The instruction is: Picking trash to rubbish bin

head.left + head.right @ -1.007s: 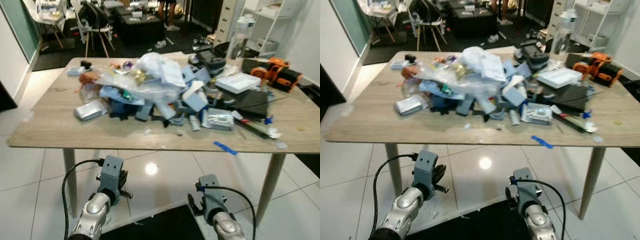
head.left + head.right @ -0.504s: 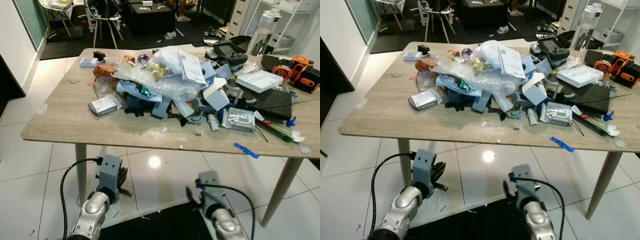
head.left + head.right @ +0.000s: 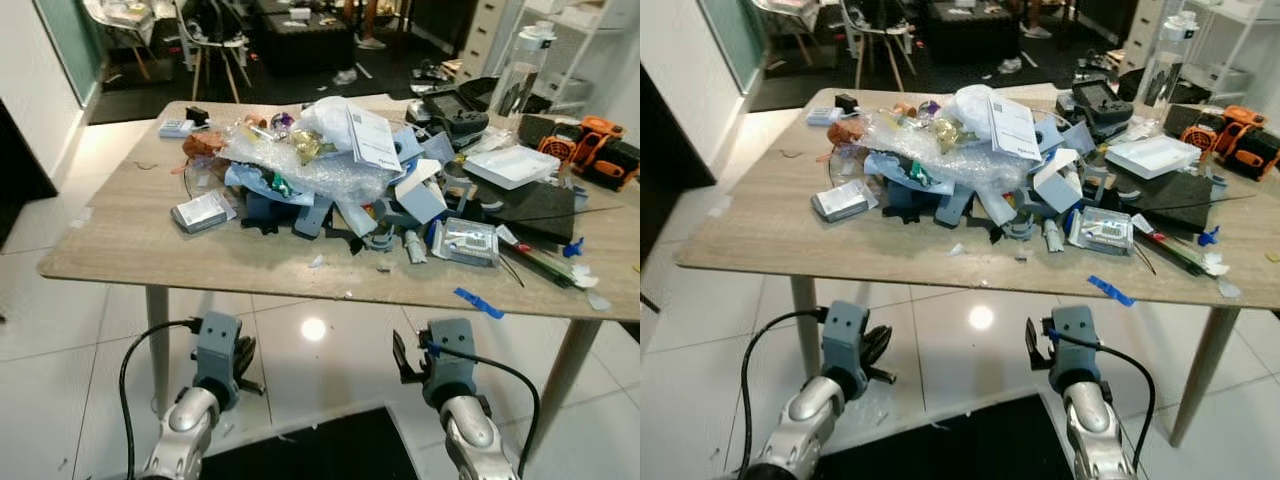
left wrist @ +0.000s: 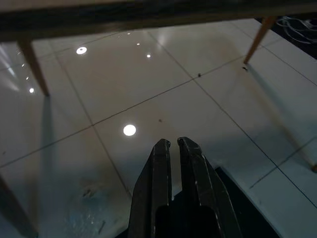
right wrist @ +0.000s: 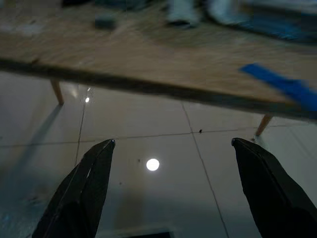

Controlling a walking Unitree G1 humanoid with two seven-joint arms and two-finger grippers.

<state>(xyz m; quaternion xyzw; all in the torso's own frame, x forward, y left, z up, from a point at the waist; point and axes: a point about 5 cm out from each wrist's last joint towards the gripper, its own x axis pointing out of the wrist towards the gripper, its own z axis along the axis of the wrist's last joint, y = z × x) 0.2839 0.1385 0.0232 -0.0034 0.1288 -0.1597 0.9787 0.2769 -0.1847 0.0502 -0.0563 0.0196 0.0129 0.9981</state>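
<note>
While both arms hang low over the white tile floor (image 3: 60,330), a wooden table (image 3: 150,250) spans the scene ahead, and nearly all of its middle is buried under a heap of trash (image 3: 330,170). Clear bubble wrap (image 3: 300,165) lies across the top of the heap, with a white printed sheet (image 3: 372,138) resting against its right side and bluish-grey pieces spilling out toward the near edge. On the far right of the table lies a black mat (image 3: 535,205), a white flat box (image 3: 512,165) just behind it and an orange tool (image 3: 600,160) at the far right corner. A clear packet (image 3: 466,241) sits right of the heap, and a small silver packet (image 3: 200,211) lies apart on its left. Near the right front edge a strip of blue tape (image 3: 478,302) lies on the wood. Beyond the table, chairs and dark furniture stand in a cluttered room, and white shelves rise at far right.

Below the near table edge, the left gripper (image 4: 173,144) points at the floor with its fingers pressed together. The right gripper (image 5: 173,144) is raised toward the table edge under the blue tape, its fingers spread wide and holding nothing.
</note>
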